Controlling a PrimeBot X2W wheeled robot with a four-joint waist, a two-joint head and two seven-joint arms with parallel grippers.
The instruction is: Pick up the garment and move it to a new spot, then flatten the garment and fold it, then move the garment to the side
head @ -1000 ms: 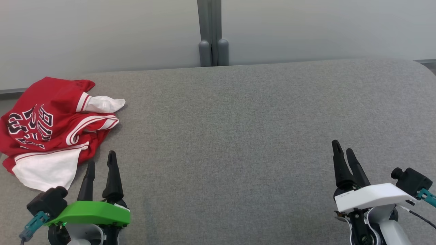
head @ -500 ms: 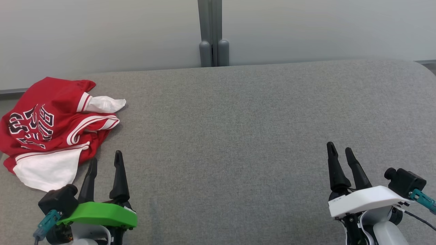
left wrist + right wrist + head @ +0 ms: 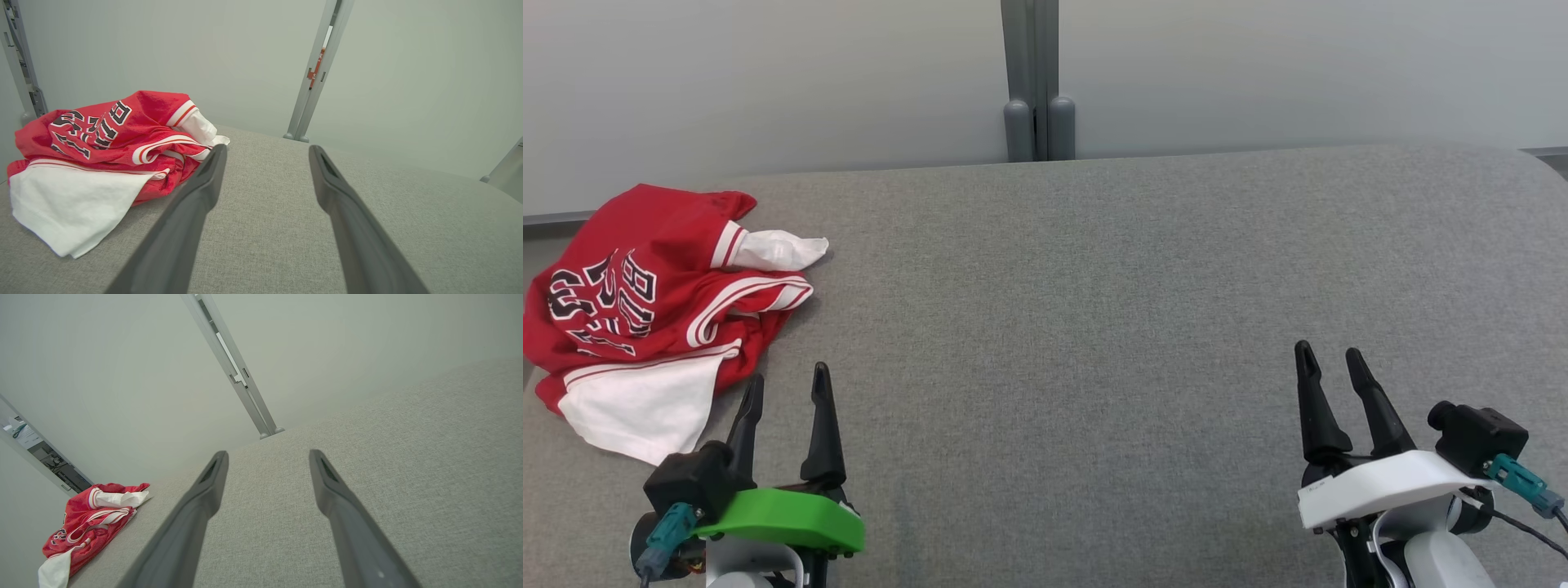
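Observation:
The garment [image 3: 645, 310] is a red jersey with white trim and black lettering, lying crumpled at the far left of the grey surface; it also shows as the garment [image 3: 106, 143] and the garment [image 3: 88, 524]. My left gripper [image 3: 788, 376] stands open just below and right of the jersey, apart from it, with nothing between its fingers. In the left wrist view the left gripper [image 3: 265, 150] points past the jersey's right edge. At the lower right, far from the cloth, my right gripper [image 3: 1329, 353] is open and empty, as the right gripper [image 3: 267, 455] shows too.
The grey fabric-covered surface [image 3: 1094, 286] stretches wide between the grippers. A pale wall with a grey vertical post [image 3: 1037, 82] stands behind its far edge. The surface's left edge runs right by the jersey.
Both grippers have stayed about where they were. The jersey lies as before.

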